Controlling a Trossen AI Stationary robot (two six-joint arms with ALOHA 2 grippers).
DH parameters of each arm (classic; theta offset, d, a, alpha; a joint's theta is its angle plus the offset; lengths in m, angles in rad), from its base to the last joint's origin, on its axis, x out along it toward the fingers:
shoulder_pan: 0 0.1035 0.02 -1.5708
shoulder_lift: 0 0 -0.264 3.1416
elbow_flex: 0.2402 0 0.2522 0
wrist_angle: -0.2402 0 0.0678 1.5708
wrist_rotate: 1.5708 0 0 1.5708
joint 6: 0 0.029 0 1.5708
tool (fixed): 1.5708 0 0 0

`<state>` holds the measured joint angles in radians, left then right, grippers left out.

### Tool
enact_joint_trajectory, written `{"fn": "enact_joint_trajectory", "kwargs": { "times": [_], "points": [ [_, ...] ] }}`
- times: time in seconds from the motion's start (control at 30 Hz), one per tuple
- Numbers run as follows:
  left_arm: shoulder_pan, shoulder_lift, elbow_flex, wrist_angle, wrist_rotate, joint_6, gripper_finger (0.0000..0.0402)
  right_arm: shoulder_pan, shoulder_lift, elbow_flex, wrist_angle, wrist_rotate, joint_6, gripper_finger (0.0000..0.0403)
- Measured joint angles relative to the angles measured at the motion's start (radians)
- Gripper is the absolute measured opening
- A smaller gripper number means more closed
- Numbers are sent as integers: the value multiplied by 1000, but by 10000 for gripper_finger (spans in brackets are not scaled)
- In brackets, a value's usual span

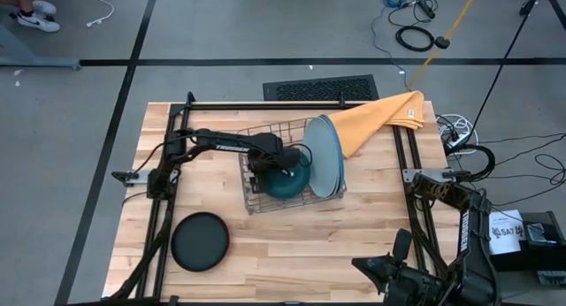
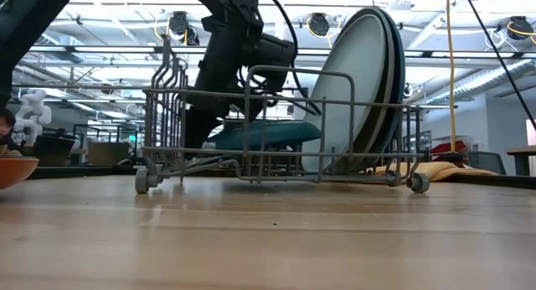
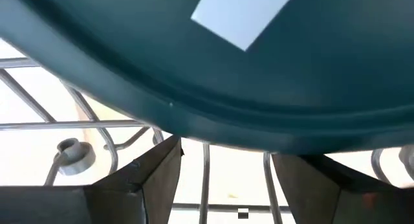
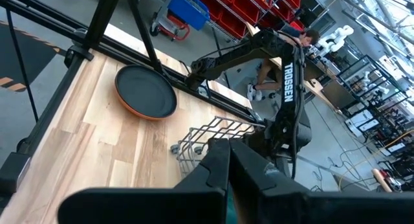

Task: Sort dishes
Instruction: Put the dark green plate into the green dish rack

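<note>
A dark teal plate [image 1: 288, 184] lies tilted and nearly flat inside the wire dish rack [image 1: 252, 205], its underside filling the left wrist view [image 3: 259, 68]. My left gripper [image 3: 223, 153] reaches into the rack from the table's left, open, with its fingertips just below the plate's rim. Large pale and blue plates [image 1: 324, 156] stand on edge in the rack's right end [image 2: 368, 89]. A plate, black inside and orange-red outside, lies on the table's near left. My right gripper [image 4: 229, 153] is shut and waits at the near right corner. My left gripper's fingers [image 3: 162, 166] stand apart right under the teal plate's rim [image 3: 213, 130]. I cannot tell whether they touch it. The plate lies on the rack's wires.
A yellow-orange cloth [image 1: 382, 120] lies at the far right of the table, behind the rack. Bare wood shows near and to the left of the rack. The arms' black frame rails run along the left and right edges.
</note>
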<state>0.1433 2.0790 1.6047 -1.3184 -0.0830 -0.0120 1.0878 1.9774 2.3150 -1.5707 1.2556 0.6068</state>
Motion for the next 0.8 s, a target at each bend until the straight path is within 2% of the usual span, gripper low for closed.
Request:
{"fn": "enact_joint_trajectory", "kwargs": {
  "times": [0.33,0.53,0.8],
  "points": [
    [-21,-1,5,-33,0,-7,240,-2,0,0,0,0,4,0],
    [-22,-1,51,-65,-29,-10,240,-2,0,0,0,0,3,0],
    [-30,8,23,-72,-49,-9,240,-2,0,0,1,0,5,0]
  ]
}}
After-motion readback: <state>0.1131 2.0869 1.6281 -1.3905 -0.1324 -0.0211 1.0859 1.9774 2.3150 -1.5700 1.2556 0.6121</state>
